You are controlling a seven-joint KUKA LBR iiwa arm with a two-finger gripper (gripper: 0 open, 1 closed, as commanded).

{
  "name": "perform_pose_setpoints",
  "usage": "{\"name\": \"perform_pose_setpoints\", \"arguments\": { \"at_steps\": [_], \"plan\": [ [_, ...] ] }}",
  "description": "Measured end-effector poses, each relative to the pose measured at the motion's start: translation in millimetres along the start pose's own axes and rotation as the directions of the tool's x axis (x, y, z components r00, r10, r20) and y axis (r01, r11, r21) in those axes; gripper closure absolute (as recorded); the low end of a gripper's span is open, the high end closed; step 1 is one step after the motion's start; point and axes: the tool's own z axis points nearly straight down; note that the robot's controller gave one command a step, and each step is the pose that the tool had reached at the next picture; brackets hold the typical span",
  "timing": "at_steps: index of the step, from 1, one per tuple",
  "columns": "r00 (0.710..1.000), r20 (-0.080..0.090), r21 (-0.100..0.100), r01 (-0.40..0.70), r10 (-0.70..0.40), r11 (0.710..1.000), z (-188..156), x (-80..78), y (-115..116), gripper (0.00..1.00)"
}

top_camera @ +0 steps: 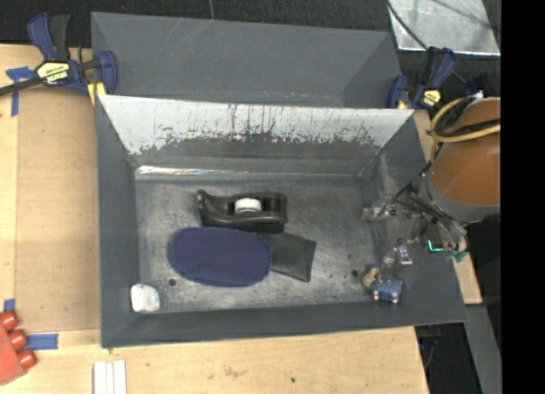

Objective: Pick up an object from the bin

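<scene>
The hand (388, 254) hung at the right wall of the scuffed grey bin (117, 214), near a blue thing (388, 292) (open or closed, unclear). A dispenser (243, 210) and pad (219, 257) lay mid-floor.

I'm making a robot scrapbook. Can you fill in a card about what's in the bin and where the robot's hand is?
Bin: grey metal
Back middle: black tape dispenser, white roll inside
Front middle: dark blue oval pad, touching a black flat piece on its right
Front-left corner: small white lump
Front-right corner: small blue thing
Hand: right side, by the small blue thing
</scene>
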Motion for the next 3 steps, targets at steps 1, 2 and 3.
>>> {"name": "perform_pose_setpoints", "arguments": {
  "at_steps": [1, 2, 3],
  "plan": [
    [0.992, 0.009, -0.006, 0.125, -0.124, 0.992, 44.3, -1.4, -10.2, 0.0],
    [0.987, 0.024, -0.003, 0.156, -0.156, 0.988, 51.0, 10.7, -9.5, 0.0],
    [0.987, -0.016, -0.01, 0.158, -0.158, 0.987, 52.5, 20.2, -12.8, 1.0]
  ]
}}
